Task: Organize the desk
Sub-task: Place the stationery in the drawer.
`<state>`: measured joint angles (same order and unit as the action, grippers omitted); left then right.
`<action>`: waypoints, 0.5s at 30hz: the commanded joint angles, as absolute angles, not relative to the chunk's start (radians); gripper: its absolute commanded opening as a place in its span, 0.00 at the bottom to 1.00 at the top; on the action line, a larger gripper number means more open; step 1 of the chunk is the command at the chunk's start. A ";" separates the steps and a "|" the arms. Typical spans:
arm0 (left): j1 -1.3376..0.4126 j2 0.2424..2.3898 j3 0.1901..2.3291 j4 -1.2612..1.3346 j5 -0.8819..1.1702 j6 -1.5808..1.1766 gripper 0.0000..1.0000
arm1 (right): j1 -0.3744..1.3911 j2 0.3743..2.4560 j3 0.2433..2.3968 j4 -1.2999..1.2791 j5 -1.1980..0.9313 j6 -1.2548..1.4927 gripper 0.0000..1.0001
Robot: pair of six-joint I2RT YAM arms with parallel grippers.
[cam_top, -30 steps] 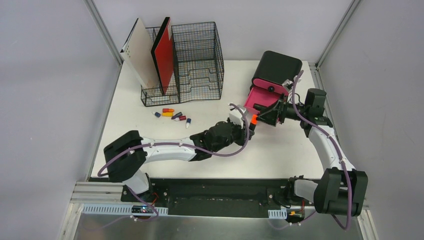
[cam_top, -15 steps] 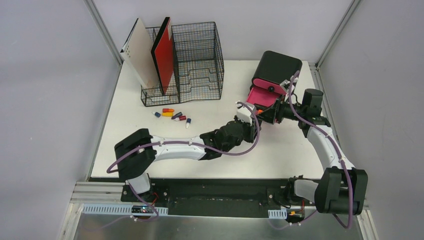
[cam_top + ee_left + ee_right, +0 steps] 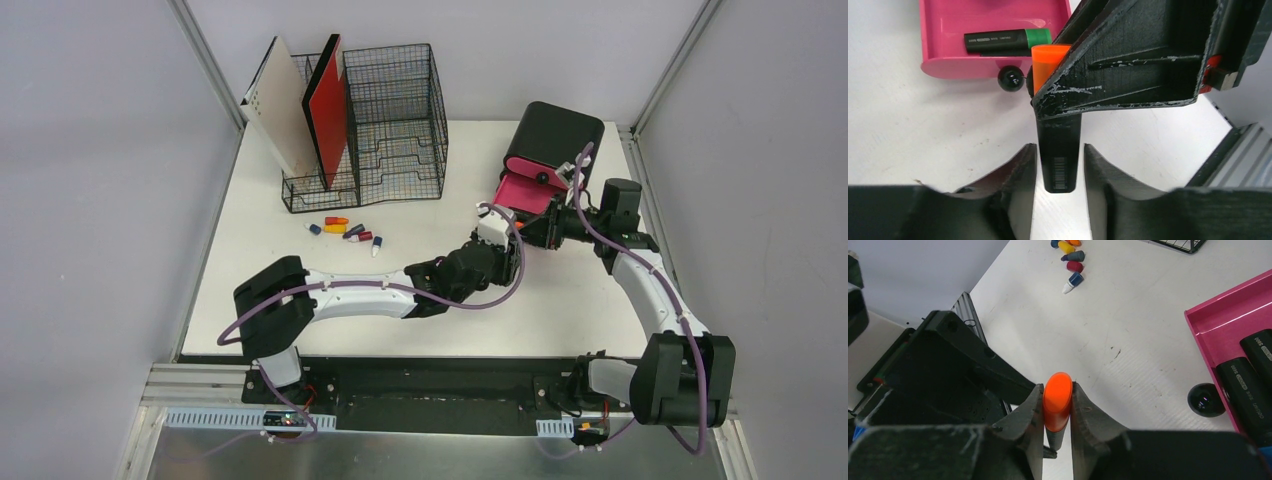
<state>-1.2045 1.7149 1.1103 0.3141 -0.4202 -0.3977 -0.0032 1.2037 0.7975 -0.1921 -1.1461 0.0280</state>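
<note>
The white, faintly scuffed desk (image 3: 1148, 315) lies beneath both jaws. The right gripper (image 3: 1057, 389) pinches the marker (image 3: 1057, 407) by its orange cap. The left gripper (image 3: 1059, 150) closely flanks the barrel, grip unclear.

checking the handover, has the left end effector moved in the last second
Yes. In the top view the left end effector has shifted away from its base, toward the pink drawer.

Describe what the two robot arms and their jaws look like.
The left arm and right arm match: smooth white shells on the long links, bulky black housings at the joints and wrists. A purple cable runs loosely along the outside of each. The jaws are matte black and wedge-shaped, with fine layered ridges and pale scuff marks on their sides.
</note>
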 commanded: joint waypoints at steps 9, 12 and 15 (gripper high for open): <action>-1.210 1.541 0.985 0.358 -0.296 -0.331 0.79 | -0.038 1.171 0.842 -0.224 -1.203 -0.096 0.00; -1.209 1.444 0.874 0.371 -0.305 -0.311 0.87 | -0.053 1.160 0.860 -0.284 -1.184 -0.159 0.00; -1.208 1.344 0.768 0.350 -0.346 -0.296 0.94 | -0.073 1.144 0.876 -0.340 -1.155 -0.225 0.00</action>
